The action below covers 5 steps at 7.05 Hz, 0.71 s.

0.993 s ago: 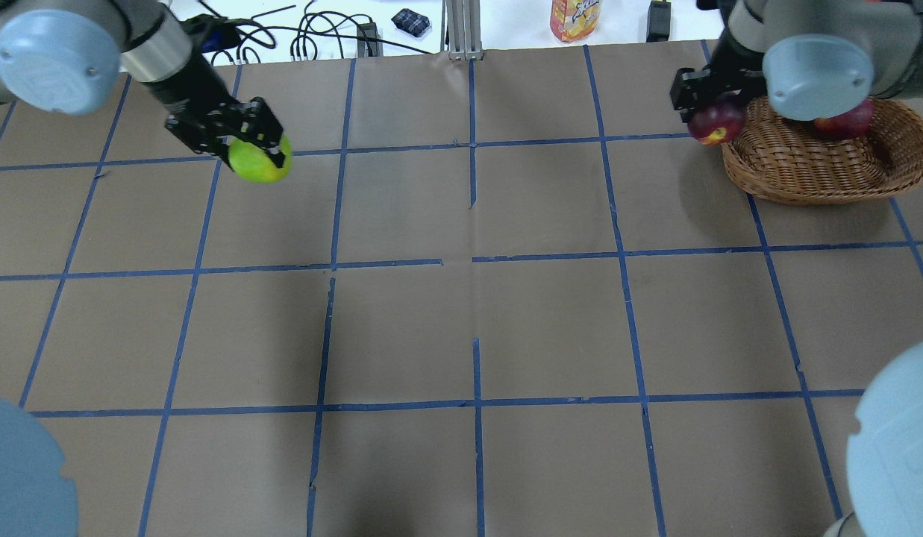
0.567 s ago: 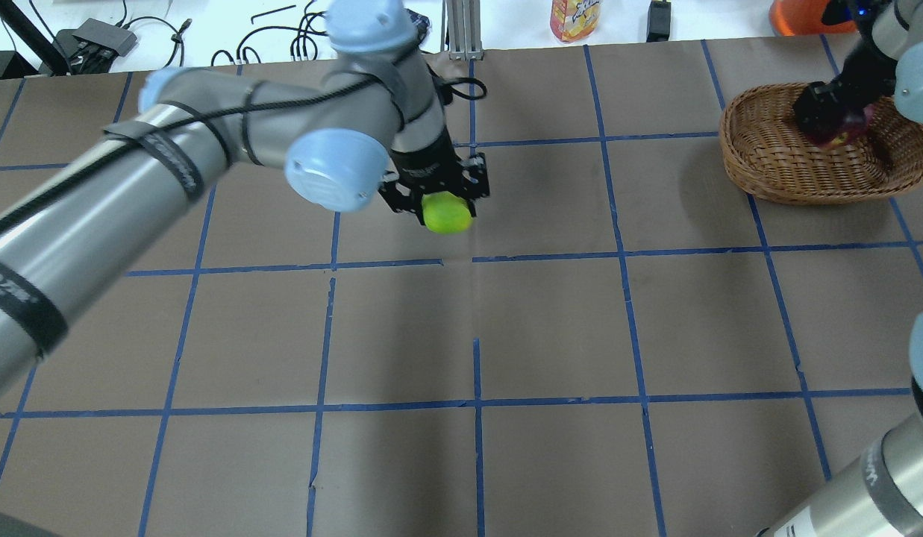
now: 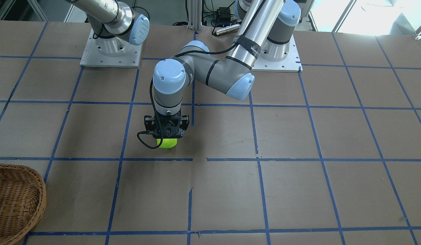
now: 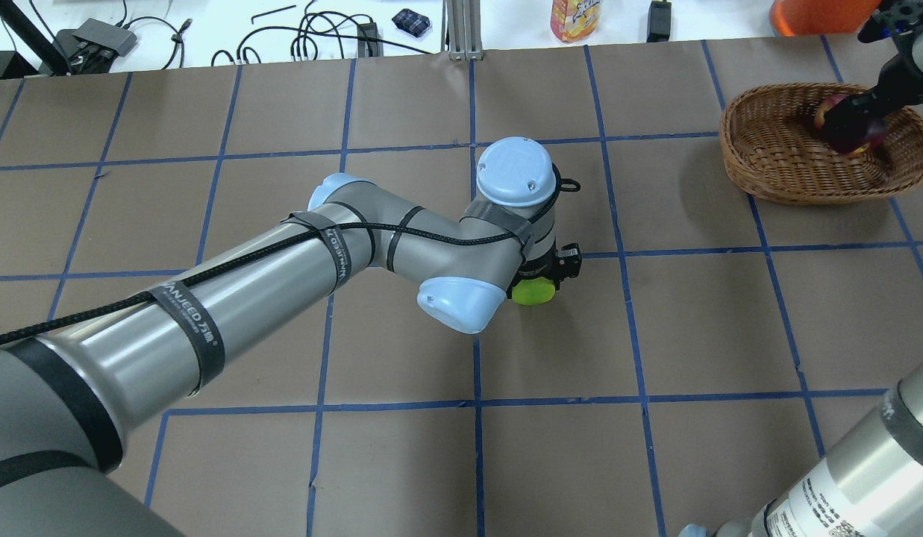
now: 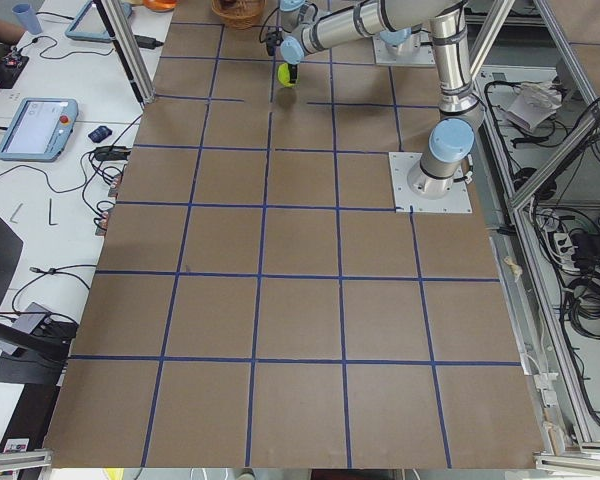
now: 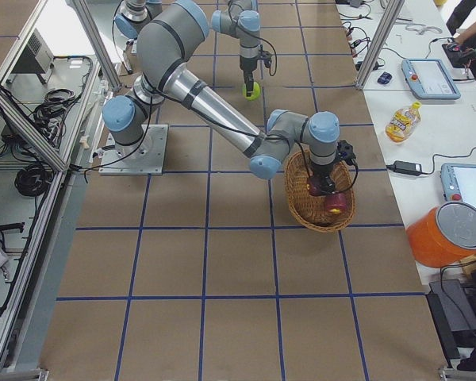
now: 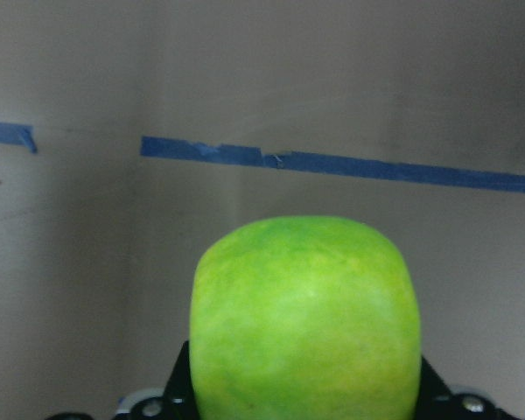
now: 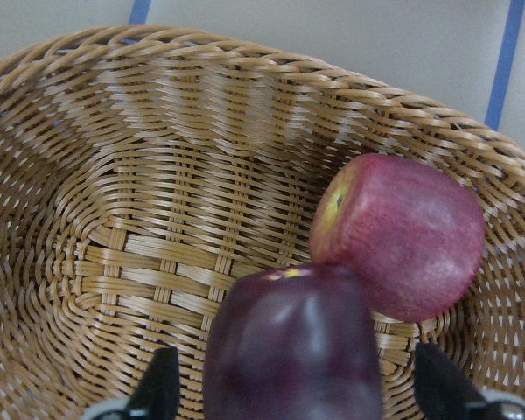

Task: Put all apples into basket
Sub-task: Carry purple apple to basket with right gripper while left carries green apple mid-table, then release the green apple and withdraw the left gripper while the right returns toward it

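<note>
My left end effector stays out of the basket for now, clamped on the green apple mid-frame for setting down on the table, away from the overhead view's upper right, where my right end effector has its fingers spread just clear of the maroon apple

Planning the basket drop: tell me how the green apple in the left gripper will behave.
The green apple looks rigid, so the left gripper probably holds it without deforming it. Its smooth, rounded skin may slip under a light squeeze. Released, it would likely roll; the basket walls should contain it.
</note>
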### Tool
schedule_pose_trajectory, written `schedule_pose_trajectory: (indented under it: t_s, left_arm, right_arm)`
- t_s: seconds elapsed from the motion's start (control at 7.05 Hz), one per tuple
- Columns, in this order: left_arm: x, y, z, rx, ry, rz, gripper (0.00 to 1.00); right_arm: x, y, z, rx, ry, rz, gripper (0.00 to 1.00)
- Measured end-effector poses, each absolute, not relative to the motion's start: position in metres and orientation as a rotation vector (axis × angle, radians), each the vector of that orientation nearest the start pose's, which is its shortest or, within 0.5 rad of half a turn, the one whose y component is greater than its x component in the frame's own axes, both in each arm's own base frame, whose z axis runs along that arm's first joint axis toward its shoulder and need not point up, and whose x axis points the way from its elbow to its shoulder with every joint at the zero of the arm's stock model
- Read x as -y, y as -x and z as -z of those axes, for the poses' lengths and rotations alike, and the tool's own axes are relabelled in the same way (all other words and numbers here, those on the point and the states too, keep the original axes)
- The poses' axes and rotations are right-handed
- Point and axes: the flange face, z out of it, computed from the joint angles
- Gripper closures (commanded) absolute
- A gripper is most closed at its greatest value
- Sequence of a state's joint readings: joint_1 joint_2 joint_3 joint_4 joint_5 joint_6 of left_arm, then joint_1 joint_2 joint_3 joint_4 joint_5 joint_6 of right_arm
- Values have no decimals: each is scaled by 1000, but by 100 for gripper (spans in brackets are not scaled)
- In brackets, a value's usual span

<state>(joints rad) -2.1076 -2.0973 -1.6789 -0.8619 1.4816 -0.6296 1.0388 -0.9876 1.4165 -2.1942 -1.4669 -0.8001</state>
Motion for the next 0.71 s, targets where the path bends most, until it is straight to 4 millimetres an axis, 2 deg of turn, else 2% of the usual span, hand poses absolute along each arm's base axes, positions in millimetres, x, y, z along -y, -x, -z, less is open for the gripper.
schedule_pose_trajectory:
  t_s: [0.14, 0.28, 0.43, 0.57, 0.71]
  left_arm:
    - [477, 447, -202, -3235, 120, 61, 5]
    - [484, 442, -212, -3223, 78, 112, 0]
    - [501, 428, -237, -3219, 31, 145, 0]
    - [527, 400, -280, -3210, 25, 135, 0]
    - [559, 358, -339, -3194, 26, 90, 0]
  right_arm:
    - [679, 232, -282, -3117, 437, 298, 0]
    - [672, 225, -297, -3103, 432, 247, 0]
    - [664, 206, -318, -3086, 428, 200, 0]
    - [656, 171, -340, -3059, 403, 133, 0]
    - [647, 123, -360, -3031, 333, 51, 0]
